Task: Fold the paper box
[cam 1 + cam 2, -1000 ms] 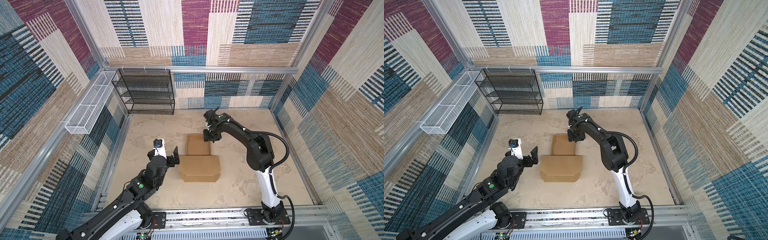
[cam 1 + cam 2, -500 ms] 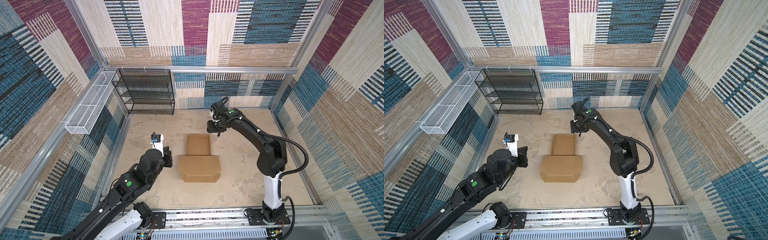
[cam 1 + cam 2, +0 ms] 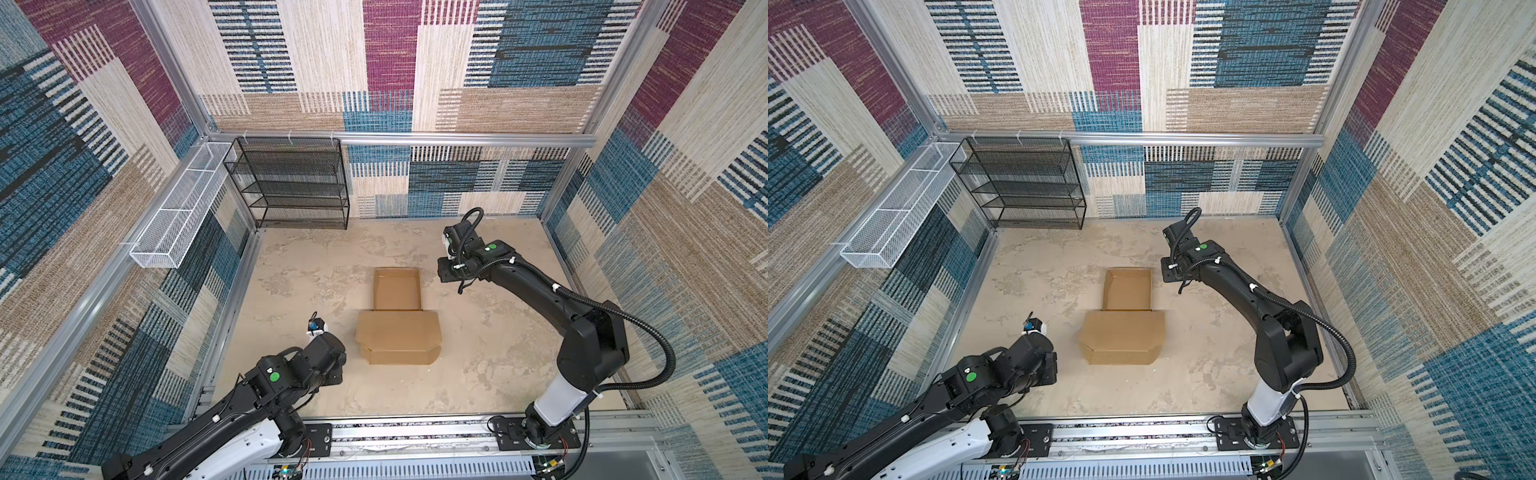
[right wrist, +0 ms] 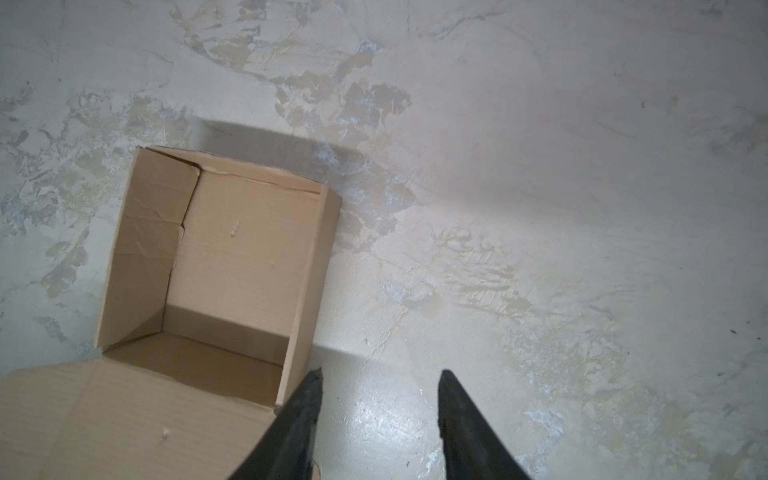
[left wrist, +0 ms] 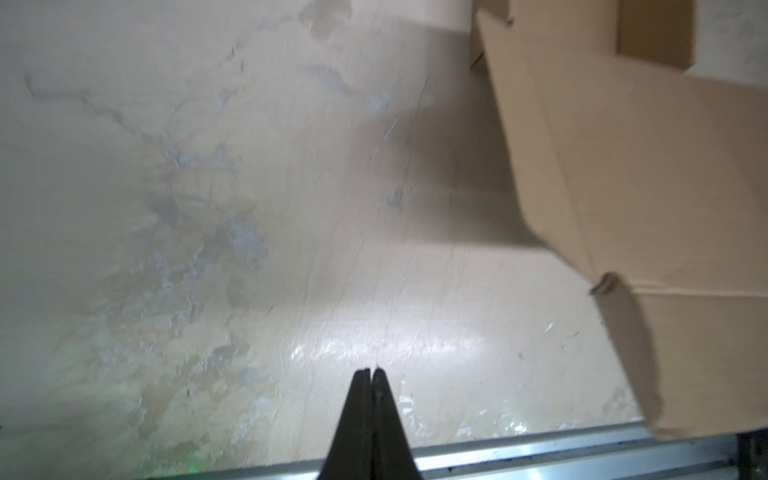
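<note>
Apparently open floor [image 3: 299,274] around paper box [image 3: 398,328]

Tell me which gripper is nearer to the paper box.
Right, probably. The right gripper, open, hangs close beside a side wall of the paper box. The left gripper, shut, is over bare table, the box farther off to its side.

Only one paper box [image 3: 398,332] is counted here, that's it for cardboard. The left gripper [image 5: 368,372] and the right gripper [image 4: 381,374] are tallied as two. One black mesh rack [image 3: 291,183] and one white wire basket [image 3: 174,224] are spotted too.
</note>
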